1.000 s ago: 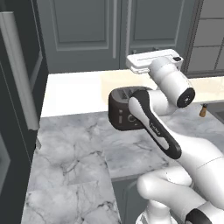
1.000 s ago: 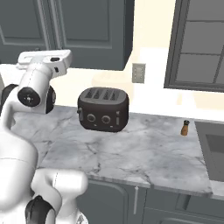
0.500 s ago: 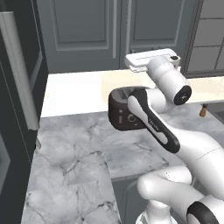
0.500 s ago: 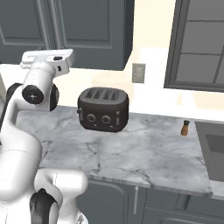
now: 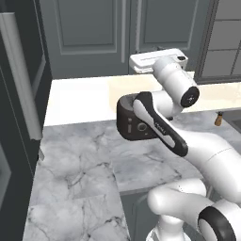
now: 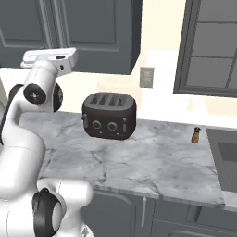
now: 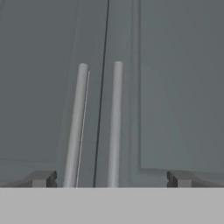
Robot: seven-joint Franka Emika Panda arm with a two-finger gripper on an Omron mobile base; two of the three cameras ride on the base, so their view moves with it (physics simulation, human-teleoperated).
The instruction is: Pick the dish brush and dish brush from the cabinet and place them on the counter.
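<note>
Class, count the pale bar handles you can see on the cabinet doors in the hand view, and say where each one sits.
2: one handle just left of the seam between the closed doors, the other handle just right of it. Neither is hidden.

Cabinet [image 7: 166,87] doors shut, inside hidden. Bar handles [image 7: 114,127] cut off at hand view's bottom edge. Toaster [image 5: 134,126] partly hidden behind arm.

Two base cameras look forward over the counter [image 5: 84,160] from behind; hand camera faces cabinet [image 7: 175,87] doors closely, twelve o'clock.
</note>
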